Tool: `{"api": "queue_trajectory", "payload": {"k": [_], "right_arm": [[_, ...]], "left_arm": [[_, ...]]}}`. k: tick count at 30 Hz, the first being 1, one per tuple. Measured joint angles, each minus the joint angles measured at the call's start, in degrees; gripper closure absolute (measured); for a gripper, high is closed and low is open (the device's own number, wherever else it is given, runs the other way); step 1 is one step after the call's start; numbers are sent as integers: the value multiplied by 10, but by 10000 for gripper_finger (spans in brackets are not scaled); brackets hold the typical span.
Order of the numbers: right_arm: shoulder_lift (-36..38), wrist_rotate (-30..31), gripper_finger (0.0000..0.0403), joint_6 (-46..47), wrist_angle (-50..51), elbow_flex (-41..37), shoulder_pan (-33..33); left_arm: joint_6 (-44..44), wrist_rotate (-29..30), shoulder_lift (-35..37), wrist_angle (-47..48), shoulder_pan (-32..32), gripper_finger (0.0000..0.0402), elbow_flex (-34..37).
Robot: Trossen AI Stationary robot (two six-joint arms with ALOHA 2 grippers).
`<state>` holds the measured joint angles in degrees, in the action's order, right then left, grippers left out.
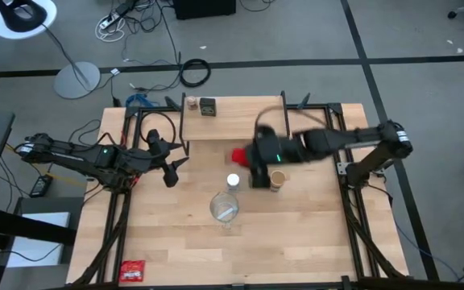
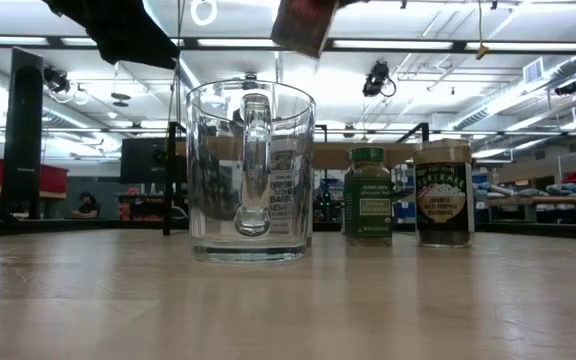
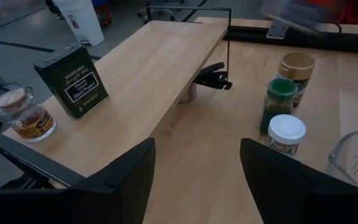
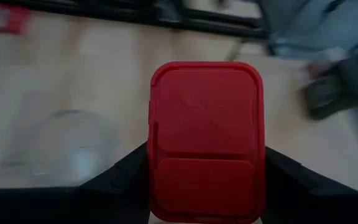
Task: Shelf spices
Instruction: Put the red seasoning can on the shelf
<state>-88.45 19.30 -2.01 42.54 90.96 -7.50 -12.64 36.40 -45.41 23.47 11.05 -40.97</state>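
Right gripper (image 4: 207, 186) is clamped on the red tin (image 4: 207, 140) — lifted off the table, just in front of the shelf (image 1: 240, 121). On the shelf's left end stand the dark green tin (image 3: 72, 79) and the tiny brownish jar (image 3: 23, 113). Left gripper (image 3: 194, 177) waits near the shelf's left end, fingers apart and holding nothing — the white-lidded clear jar (image 3: 286, 132), green-lidded jar (image 3: 278, 102) and tan-lidded jar (image 3: 296, 68) stand on the table.

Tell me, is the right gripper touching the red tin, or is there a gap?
Touching. In the right wrist view, the right gripper has a dark finger pressed against each side of the red tin, with no gap visible on either side.
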Motion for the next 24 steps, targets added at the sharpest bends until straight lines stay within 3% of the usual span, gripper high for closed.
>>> {"api": "queue_trajectory", "payload": {"k": [8,12,24], "right_arm": [[-59,-100,191,-136,25,54,212],[-102,-137,191,-167,48,88,287],[-237,-189,191,-239,109,249,315]], "left_arm": [[-10,0,0,1,0,161,0],[-10,0,0,2,0,161,0],[-10,0,0,3,-1,161,0]]}}
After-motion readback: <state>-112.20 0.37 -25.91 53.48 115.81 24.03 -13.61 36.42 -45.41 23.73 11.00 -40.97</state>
